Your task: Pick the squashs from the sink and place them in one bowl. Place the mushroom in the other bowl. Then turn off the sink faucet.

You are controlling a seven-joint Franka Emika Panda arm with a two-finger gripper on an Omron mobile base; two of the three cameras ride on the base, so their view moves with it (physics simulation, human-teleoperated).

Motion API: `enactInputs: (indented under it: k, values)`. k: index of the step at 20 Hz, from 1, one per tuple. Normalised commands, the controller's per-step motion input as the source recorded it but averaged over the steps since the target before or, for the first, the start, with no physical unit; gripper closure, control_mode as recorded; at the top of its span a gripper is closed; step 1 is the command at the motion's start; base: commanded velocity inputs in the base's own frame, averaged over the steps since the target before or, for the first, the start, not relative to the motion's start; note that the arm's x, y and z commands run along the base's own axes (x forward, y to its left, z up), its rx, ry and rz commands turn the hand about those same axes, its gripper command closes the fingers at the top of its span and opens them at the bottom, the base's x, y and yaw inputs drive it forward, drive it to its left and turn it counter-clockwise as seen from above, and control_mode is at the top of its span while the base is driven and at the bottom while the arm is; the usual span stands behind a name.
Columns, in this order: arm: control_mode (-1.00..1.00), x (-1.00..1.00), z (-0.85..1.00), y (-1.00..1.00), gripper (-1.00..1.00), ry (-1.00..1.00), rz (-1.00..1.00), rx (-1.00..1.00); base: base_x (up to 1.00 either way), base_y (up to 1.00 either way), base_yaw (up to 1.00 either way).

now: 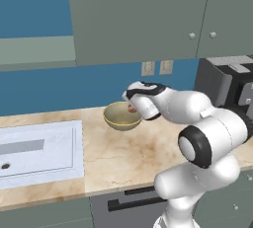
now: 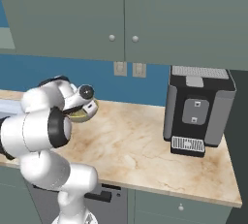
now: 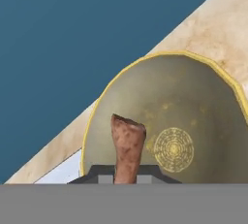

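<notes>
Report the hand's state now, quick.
Hand: closed on the mushroom, held above the olive-tan bowl.

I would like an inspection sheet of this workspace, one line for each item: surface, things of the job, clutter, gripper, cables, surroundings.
Surface: beige marbled counter; the pale sink is set into it at the left.
Job's things: the olive-tan bowl stands on the counter near the blue wall. The reddish-brown mushroom is held above the bowl's inside. Squashes, wooden bowl and faucet: nothing seen.
Clutter: nothing seen.
Gripper: the gripper is shut on the mushroom, over the bowl.
Cables: nothing seen.
Surroundings: grey-green upper cabinets, two wall outlets, a black and grey coffee machine at the right end of the counter.
</notes>
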Motion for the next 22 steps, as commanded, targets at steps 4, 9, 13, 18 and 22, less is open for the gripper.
enactInputs:
  k: [4,9,13,18,22]
  values:
    - [-1.00,0.47,-0.35,0.49,-1.00,0.00,-0.05,0.00,0.00,0.00,0.00]
    - [-1.00,0.02,-0.01,0.04,-1.00,0.00,-0.01,0.00,0.00,0.00,0.00]
    - [-1.00,-0.03,0.07,-0.07,-1.00,0.00,-0.01,0.00,0.00,0.00,0.00]
    - [-1.00,-0.27,0.35,-0.08,-1.00,0.00,-0.07,0.00,0.00,0.00,0.00]
    - [-1.00,-0.25,0.85,0.05,-1.00,-0.01,-0.09,0.00,0.00,0.00,0.00]
